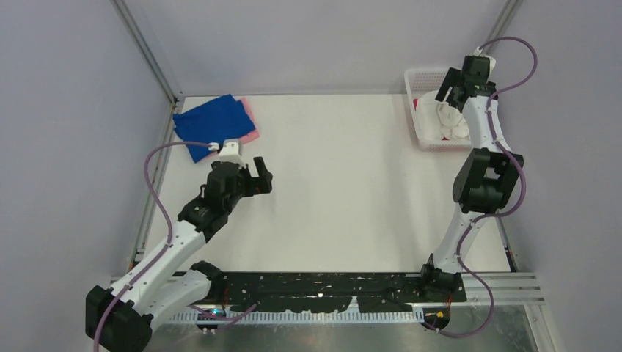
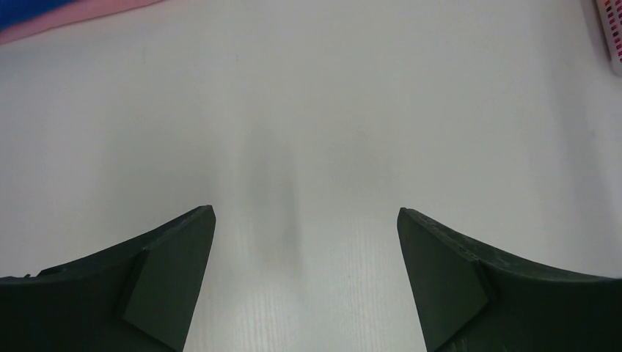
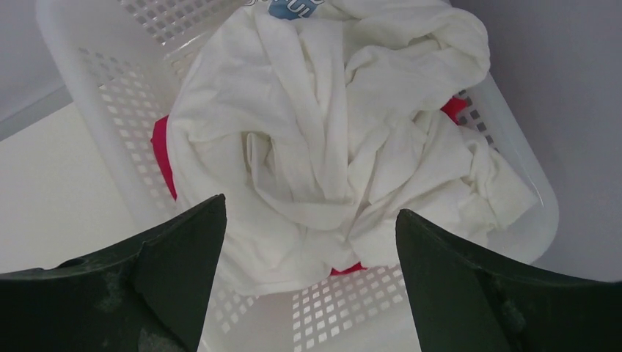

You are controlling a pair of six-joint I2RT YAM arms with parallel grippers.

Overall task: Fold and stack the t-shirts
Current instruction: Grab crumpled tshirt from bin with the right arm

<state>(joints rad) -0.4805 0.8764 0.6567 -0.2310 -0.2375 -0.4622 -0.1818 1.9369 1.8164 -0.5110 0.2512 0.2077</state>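
Folded stock: blue shirt (image 1: 209,125) lies flat at 10 o'clock on the table (image 1: 337,183), on top of a pink shirt (image 1: 251,121) whose edge shows along its 3 o'clock side.

Unfolded stock: white shirt (image 3: 330,132) sits crumpled in the basket (image 1: 418,77) at 2 o'clock on the table and fills most of it. Magenta shirt (image 3: 163,154) lies under it, showing only at its 9 o'clock and 6 o'clock edges and through the mesh at 2 o'clock.

Left gripper (image 1: 253,176): released, jaws wide, nothing between them. It hangs over bare table at 9 o'clock, near the folded pair but apart from it.

Right gripper (image 1: 456,99): released, jaws wide, directly above the basket, with the white shirt between and below the fingers. Contact with the cloth cannot be told; nothing is grasped.
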